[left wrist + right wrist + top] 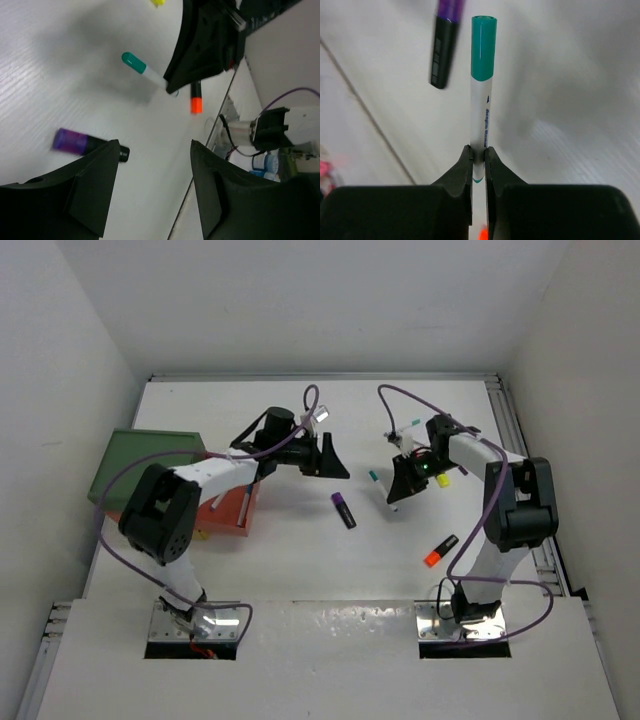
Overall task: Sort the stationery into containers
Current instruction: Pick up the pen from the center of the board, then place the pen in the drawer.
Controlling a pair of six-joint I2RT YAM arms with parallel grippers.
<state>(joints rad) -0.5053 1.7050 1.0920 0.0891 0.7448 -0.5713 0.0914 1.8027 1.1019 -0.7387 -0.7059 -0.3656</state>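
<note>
I am pinching a thin teal-capped white pen (482, 100) in the right gripper (479, 152); the left gripper (155, 150) is gaping empty; a chunky purple highlighter (343, 510) and an orange highlighter (440, 551) are awaiting sorting.

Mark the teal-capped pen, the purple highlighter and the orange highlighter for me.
teal-capped pen (481, 107): right wrist view, on the white barrel below the cap.
purple highlighter (343, 511): top external view, mid-body.
orange highlighter (441, 551): top external view, mid-body.
</note>
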